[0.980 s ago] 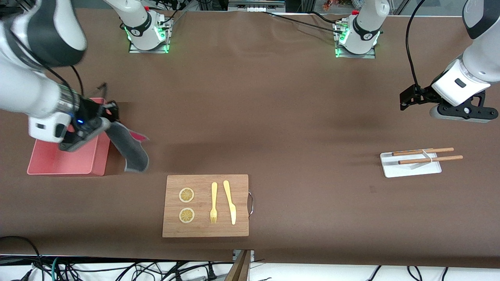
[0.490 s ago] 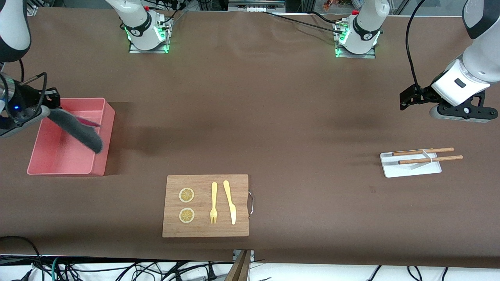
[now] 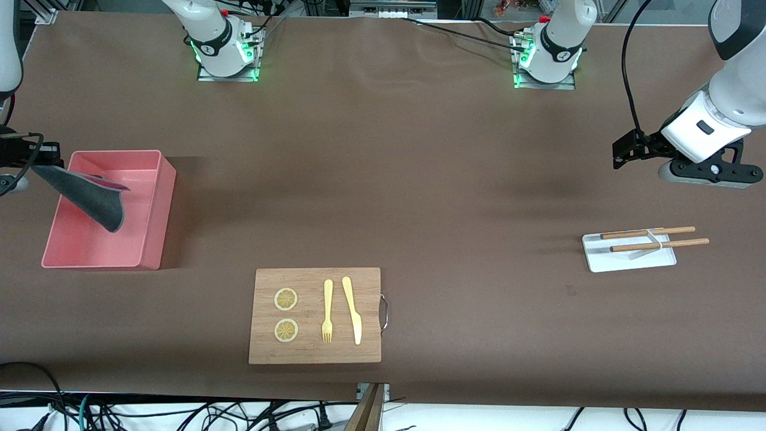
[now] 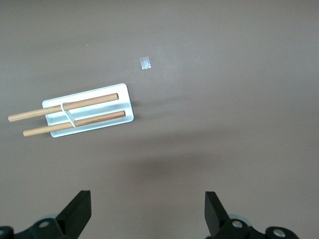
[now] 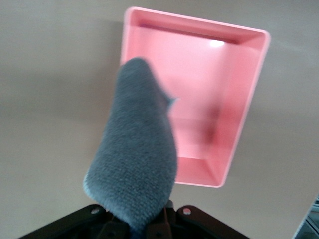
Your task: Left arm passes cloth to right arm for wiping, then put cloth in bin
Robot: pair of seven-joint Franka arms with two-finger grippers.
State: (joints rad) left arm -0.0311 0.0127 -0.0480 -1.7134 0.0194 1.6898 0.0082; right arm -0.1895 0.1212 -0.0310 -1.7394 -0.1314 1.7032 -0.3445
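bin (image 3: 157, 203): only the hanging cloth (image 3: 90, 194) over it
mid-table: bare between board (image 3: 314, 353) and tray (image 3: 598, 260)

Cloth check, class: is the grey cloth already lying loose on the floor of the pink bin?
No: the cloth hangs from the right gripper over the bin.

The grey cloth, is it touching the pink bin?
Cannot tell. The cloth hangs from the shut right gripper over the bin, but neither the front view nor the right wrist view shows plain contact or a gap.
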